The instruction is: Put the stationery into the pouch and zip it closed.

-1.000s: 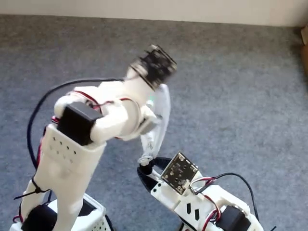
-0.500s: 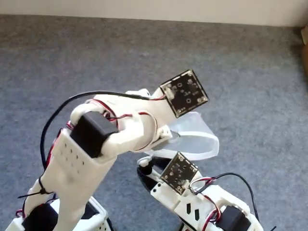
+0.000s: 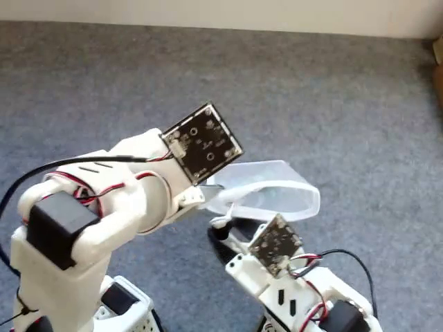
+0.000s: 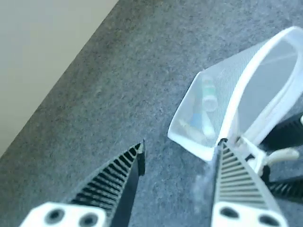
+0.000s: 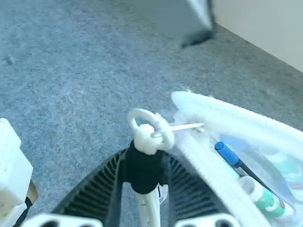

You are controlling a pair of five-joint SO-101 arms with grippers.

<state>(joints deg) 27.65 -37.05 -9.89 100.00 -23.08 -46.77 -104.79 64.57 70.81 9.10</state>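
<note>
A translucent white pouch [image 3: 270, 197] lies on the grey carpet between the two arms, mouth agape. Inside the pouch [image 5: 246, 137] I see a blue pen [image 5: 235, 161] and a white-and-green tube [image 5: 265, 199]. My right gripper [image 5: 142, 163] is shut on the dark tab of the zipper pull, whose white ring [image 5: 147, 128] sticks up above the fingers. It sits at the pouch's near end [image 3: 223, 232]. My left gripper [image 4: 180, 145] hovers open just beside the pouch [image 4: 213, 104], one fingertip [image 4: 221, 150] near its rim, nothing between the fingers.
Grey carpet [image 3: 346, 104] stretches all round, with open floor beyond and to the right of the pouch. A pale wall [image 3: 221, 14] runs along the far edge. A brown object [image 3: 438, 62] shows at the right border.
The left arm's wrist has swung back toward the left and higher. The pouch went from edge-on under it to spread out rightward. The right arm shifted slightly right.
</note>
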